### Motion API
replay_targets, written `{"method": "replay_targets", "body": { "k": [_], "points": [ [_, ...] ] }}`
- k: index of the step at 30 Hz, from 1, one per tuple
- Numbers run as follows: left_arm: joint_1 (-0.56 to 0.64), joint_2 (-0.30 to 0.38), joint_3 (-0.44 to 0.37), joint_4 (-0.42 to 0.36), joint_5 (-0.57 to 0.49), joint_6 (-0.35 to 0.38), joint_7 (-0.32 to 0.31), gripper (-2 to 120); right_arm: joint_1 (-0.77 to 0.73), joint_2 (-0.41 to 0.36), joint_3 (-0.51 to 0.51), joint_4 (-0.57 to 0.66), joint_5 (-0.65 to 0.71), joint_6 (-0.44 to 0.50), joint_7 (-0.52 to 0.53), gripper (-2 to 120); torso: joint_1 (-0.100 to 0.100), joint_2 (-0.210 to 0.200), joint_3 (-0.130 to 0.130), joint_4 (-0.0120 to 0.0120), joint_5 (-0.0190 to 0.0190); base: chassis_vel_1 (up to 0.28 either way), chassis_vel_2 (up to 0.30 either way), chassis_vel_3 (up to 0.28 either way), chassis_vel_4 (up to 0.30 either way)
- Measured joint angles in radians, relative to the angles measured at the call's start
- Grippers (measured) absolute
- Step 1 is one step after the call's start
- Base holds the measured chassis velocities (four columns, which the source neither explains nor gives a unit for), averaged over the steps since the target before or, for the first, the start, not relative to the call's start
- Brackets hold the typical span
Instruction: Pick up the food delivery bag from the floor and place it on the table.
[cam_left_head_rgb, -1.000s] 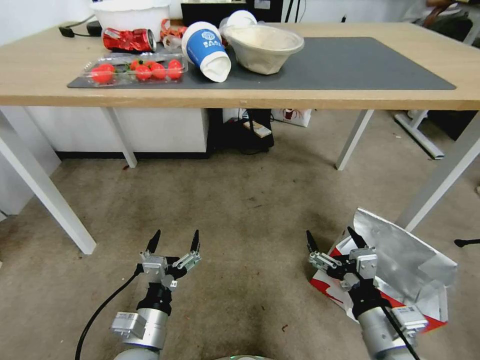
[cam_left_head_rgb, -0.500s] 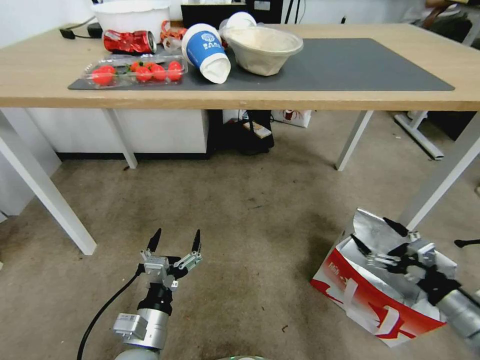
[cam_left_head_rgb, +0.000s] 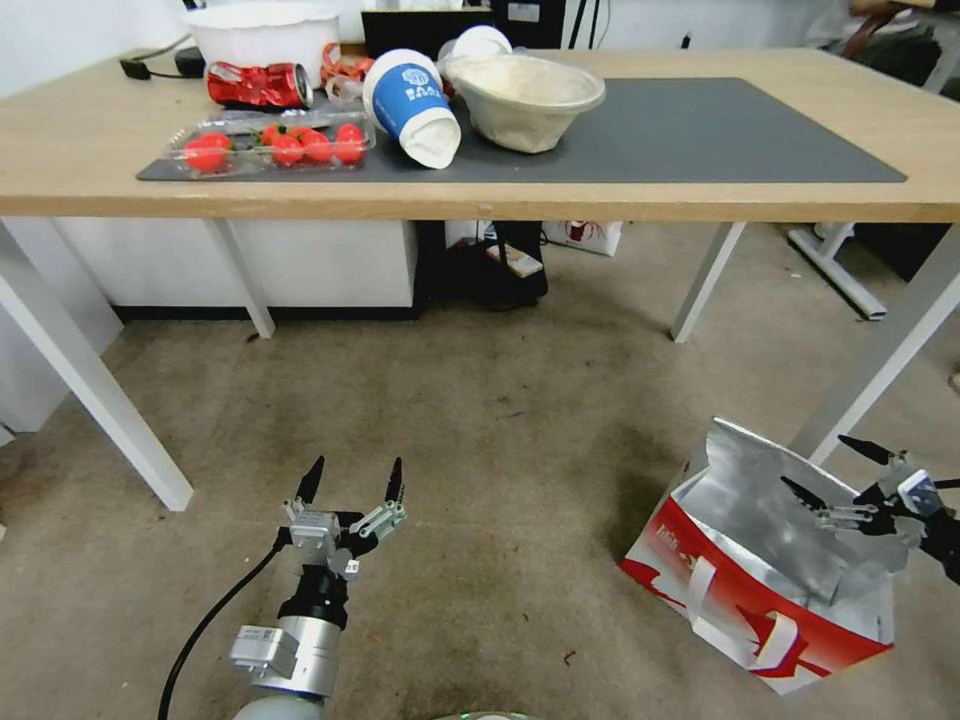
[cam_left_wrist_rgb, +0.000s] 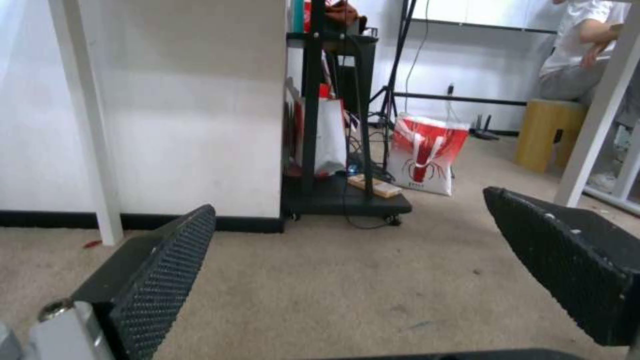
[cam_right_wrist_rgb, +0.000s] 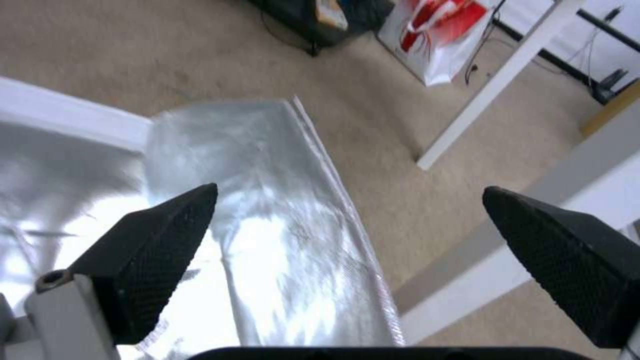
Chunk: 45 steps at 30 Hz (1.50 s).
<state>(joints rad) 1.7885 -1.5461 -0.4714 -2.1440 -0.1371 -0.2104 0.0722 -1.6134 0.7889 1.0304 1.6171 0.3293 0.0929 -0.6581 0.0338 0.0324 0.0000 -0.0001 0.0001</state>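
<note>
Bag (cam_left_head_rgb: 760, 590) on floor (cam_left_head_rgb: 500, 420), near right. Right tool (cam_left_head_rgb: 835, 472) spread over foil mouth. Left tool (cam_left_head_rgb: 350, 480) spread, idle, near left.

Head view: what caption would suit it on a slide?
Right hand open over the food delivery bag on the floor; left hand open, idle.

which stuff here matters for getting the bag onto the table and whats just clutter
Belongs to the job:
bag, on the floor
table
right end effector, open over the bag
left end effector, open, idle above the floor

Just lying about:
blue cup
bowl
tomato tray
red can
</note>
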Motion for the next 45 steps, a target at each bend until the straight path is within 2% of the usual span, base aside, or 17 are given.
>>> {"method": "replay_targets", "body": {
  "k": [7, 17, 34, 45],
  "points": [
    [0.002, -0.015, 0.007, 0.009, 0.011, -0.002, -0.007, 100, 0.067, -0.049, -0.065, -0.073, -0.018, -0.008, -0.001, 100, 0.0, 0.0, 0.0, 0.0003, -0.0001, 0.0, 0.0, 0.0, 0.0],
    [-0.005, -0.023, 0.0, 0.031, 0.011, -0.009, -0.02, 100, 0.183, -0.073, -0.195, -0.276, -0.059, 0.009, -0.056, 100, 0.0, 0.001, 0.0, 0.0, 0.0001, 0.0, 0.0, 0.0, 0.0],
    [-0.017, -0.033, 0.007, 0.046, 0.01, -0.012, -0.025, 100, 0.108, -0.086, -0.125, -0.304, -0.056, 0.028, -0.083, 100, 0.0, 0.001, 0.0, 0.0, 0.0, 0.0, 0.0, 0.0, 0.0],
    [-0.016, -0.035, 0.009, 0.053, 0.014, -0.02, -0.026, 100, 0.125, -0.077, -0.137, -0.362, -0.053, 0.033, -0.083, 100, 0.0, 0.001, 0.0, 0.0001, -0.0001, 0.0, 0.0, 0.0, 0.0]
  ]
}}
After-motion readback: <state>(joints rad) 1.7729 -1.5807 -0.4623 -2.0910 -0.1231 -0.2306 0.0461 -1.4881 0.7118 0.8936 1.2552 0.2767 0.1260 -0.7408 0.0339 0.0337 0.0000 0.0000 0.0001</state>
